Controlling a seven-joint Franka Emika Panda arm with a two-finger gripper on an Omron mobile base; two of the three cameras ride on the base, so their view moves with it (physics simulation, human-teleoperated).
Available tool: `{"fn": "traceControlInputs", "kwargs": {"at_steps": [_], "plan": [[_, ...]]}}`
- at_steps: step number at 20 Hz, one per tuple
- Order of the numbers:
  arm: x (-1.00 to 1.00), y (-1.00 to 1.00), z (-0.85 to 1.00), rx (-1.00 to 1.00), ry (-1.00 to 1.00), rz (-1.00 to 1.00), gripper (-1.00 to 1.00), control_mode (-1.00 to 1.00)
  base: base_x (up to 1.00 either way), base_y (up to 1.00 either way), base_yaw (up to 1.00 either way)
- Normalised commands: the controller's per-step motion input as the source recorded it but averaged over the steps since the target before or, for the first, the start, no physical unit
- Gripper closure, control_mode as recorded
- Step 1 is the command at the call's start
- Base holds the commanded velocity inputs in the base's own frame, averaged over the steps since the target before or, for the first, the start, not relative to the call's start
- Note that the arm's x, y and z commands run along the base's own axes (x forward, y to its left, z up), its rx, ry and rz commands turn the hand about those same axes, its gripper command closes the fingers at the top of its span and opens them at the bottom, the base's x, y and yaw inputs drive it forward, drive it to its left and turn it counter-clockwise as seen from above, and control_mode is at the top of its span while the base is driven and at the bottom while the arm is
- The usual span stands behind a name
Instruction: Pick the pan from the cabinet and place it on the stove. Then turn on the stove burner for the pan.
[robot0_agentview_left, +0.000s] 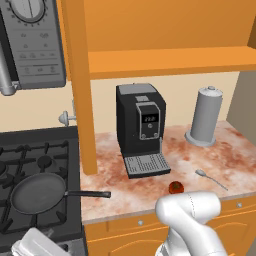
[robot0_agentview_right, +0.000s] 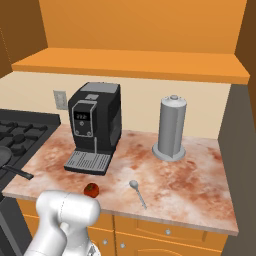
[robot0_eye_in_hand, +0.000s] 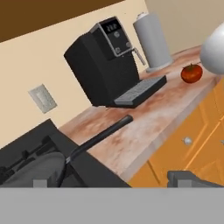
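Observation:
The dark grey pan (robot0_agentview_left: 37, 194) rests on the front right grate of the black stove (robot0_agentview_left: 55, 150). Its long black handle (robot0_agentview_left: 87, 194) sticks out to the right over the counter. The stove burner under it is hidden; a bare burner cap (robot0_agentview_left: 45, 161) shows just behind. In the hand view the pan (robot0_eye_in_hand: 35, 170) lies at the lower left with its handle (robot0_eye_in_hand: 100, 135) pointing up and right. My gripper (robot0_eye_in_hand: 114, 180) is open and holds nothing, low in front of the stove's front edge. The orange cabinet (robot0_agentview_left: 165, 60) hangs above the counter, its door (robot0_agentview_left: 80, 85) swung open.
A black coffee machine (robot0_agentview_left: 141, 127), a grey cylinder canister (robot0_agentview_left: 205, 116), a tomato (robot0_agentview_left: 175, 187) and a spoon (robot0_agentview_left: 210, 179) are on the marbled counter (robot0_agentview_left: 115, 185). A grey microwave (robot0_agentview_left: 30, 42) hangs above the stove. Orange drawers (robot0_agentview_right: 165, 232) run below the counter.

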Motion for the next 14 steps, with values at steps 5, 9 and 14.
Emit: {"fn": "traceControlInputs", "kwargs": {"at_steps": [5,9,14], "plan": [[0.0,0.37,-0.02,-0.1,-0.09,0.1,-1.0,-1.0,0.0,0.0,0.0],[0.0,0.25,-0.07,-0.08,-0.09,0.08,-1.0,-1.0,0.0,0.0,0.0],[0.0,0.03,-0.13,-0.06,-0.11,0.02,-1.0,-1.0,0.0,0.0,0.0]]}}
